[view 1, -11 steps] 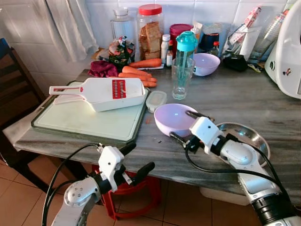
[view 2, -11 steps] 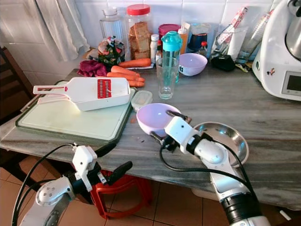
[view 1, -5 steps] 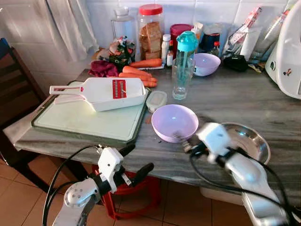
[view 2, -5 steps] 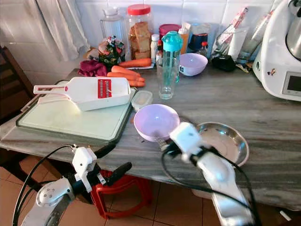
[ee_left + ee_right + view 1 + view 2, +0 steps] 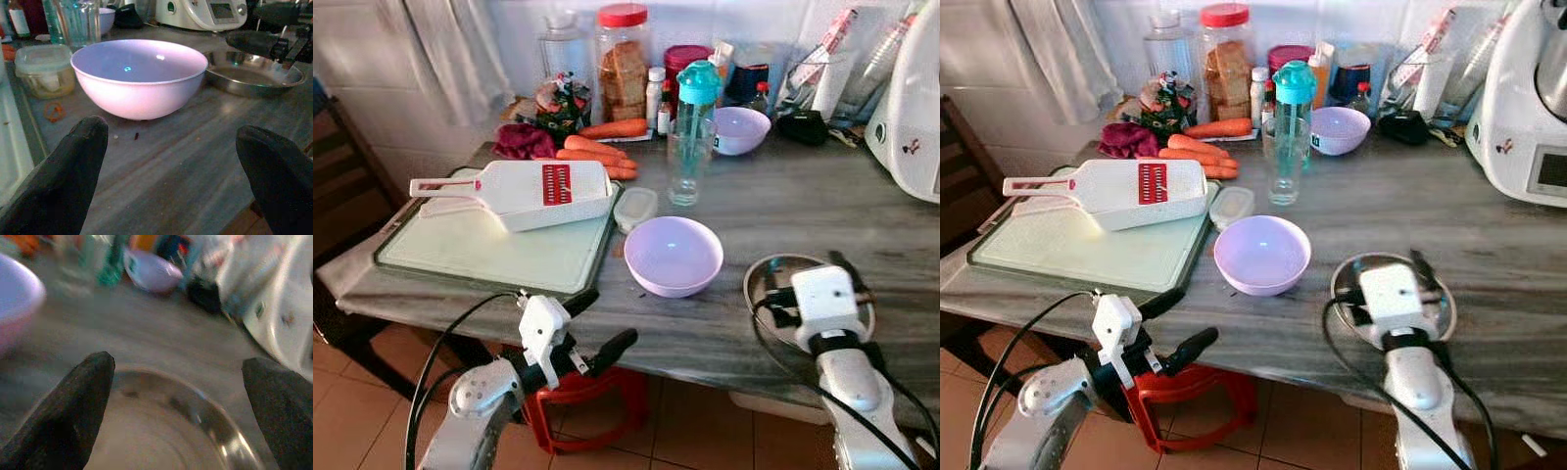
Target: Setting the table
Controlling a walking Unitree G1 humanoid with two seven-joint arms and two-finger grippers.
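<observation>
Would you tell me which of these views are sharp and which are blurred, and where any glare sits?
Left and right eye views: mostly sharp, a little soft at the jars by the wall. Left wrist view: sharp, with small highlights inside the lilac bowl; the open left gripper frames it darkly. Right wrist view: smeared throughout, the steel bowl and the counter clutter behind it soft; the open right gripper hangs over the bowl.

Two lilac bowls: one near the front of the counter [image 5: 822, 211], the near bowl [image 5: 673, 257], and the far bowl [image 5: 741, 130] at the back. One steel dish [image 5: 1435, 294]. One drinking glass [image 5: 689, 162], one teal-capped bottle [image 5: 698, 93]. Carrots [image 5: 599, 147]: three or four, the pile overlapping too much to be sure. One white slicer [image 5: 530, 192], one cutting board [image 5: 480, 255], one small lidded tub [image 5: 636, 209], one red-lidded jar [image 5: 625, 54].
</observation>
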